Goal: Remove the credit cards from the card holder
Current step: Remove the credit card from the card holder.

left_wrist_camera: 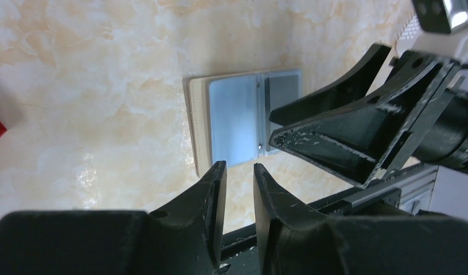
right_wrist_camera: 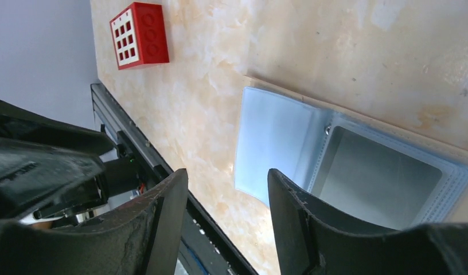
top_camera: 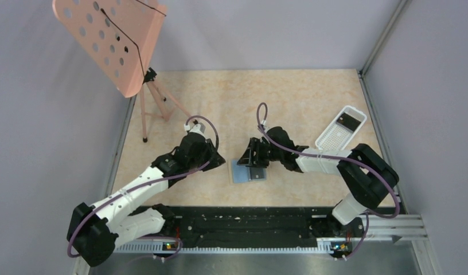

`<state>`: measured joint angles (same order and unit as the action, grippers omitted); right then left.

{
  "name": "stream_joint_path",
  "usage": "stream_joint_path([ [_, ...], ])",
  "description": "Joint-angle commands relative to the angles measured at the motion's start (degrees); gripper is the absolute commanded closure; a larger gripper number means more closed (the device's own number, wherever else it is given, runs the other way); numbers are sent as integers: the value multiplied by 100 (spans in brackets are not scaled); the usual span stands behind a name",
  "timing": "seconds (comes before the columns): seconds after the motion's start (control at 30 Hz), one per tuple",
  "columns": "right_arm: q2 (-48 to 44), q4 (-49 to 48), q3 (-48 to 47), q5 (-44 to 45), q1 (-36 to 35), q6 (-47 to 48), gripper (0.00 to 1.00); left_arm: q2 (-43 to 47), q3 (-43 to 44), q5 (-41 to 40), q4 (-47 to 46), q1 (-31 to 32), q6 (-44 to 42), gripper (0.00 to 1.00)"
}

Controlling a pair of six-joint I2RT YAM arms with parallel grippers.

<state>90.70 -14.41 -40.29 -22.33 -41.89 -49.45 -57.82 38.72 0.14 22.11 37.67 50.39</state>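
Note:
The card holder (top_camera: pixel 245 171) lies open on the table between the two grippers, blue inner face up. In the left wrist view its left panel (left_wrist_camera: pixel 231 120) is bare and a dark grey credit card (left_wrist_camera: pixel 282 91) sits in the right panel. In the right wrist view the card (right_wrist_camera: pixel 375 177) lies in the card holder's (right_wrist_camera: pixel 277 137) sleeve. My left gripper (left_wrist_camera: pixel 239 167) hangs just left of the holder, jaws a narrow gap apart, empty. My right gripper (right_wrist_camera: pixel 227 175) is open and empty, just above the holder's left panel; its fingers (left_wrist_camera: pixel 335 134) cover part of that panel.
A white perforated tray (top_camera: pixel 335 137) stands at the right, with a dark card (top_camera: pixel 348 121) in it. A red-and-white block (right_wrist_camera: pixel 139 34) lies left of the holder. A pink perforated stand (top_camera: pixel 111 40) on a tripod is at the back left.

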Motion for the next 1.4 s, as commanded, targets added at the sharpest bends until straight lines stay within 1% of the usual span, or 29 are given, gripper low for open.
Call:
stream_joint_path([
  [0.0,-456,456,-434,158,-9,403,45,55,-22,476,-448,-5,-239,71],
  [0.07,-592,495,-410,186,46,407,45,-65,12,646,-559,-3,-283,72],
  [0.17,-759,663,-347,322,137,468,48,-349,34,1127,-835,-5,-420,73],
  [0.27,-868,1057,-249,501,257,691,51,-705,26,1431,-1036,-5,-370,76],
  [0.33,-957,1083,-78,479,373,713,51,-862,-119,1568,-1372,0,-307,77],
  [0.4,-1044,1086,88,501,454,742,51,-972,-252,1496,-1551,-3,-316,79],
  [0.5,-1089,1261,187,692,464,903,51,-1149,-389,987,-1562,-5,-395,80],
  [0.57,-1080,1410,211,843,472,1008,51,-1319,-432,1022,-1651,-3,-493,80],
  [0.63,-1070,1424,252,907,471,1069,51,-1533,-398,1118,-1680,-5,-561,77],
  [0.77,-1071,1586,304,1004,471,1126,51,-1757,-436,1070,-1718,-5,-595,70],
  [0.87,-1036,1526,345,965,471,1107,51,-1880,-472,1013,-1754,-5,-609,69],
  [0.97,-966,1494,374,941,470,1120,51,-2022,-554,1060,-1892,-5,-585,71],
  [1.07,-897,1485,382,896,471,1114,51,-2196,-597,1003,-1942,-5,-602,77],
  [1.2,-739,1484,338,685,471,1156,51,-2374,-591,976,-1959,2,-628,80],
  [1.37,-616,1485,320,659,471,1218,51,-2440,-608,1038,-2021,12,-533,84],
])
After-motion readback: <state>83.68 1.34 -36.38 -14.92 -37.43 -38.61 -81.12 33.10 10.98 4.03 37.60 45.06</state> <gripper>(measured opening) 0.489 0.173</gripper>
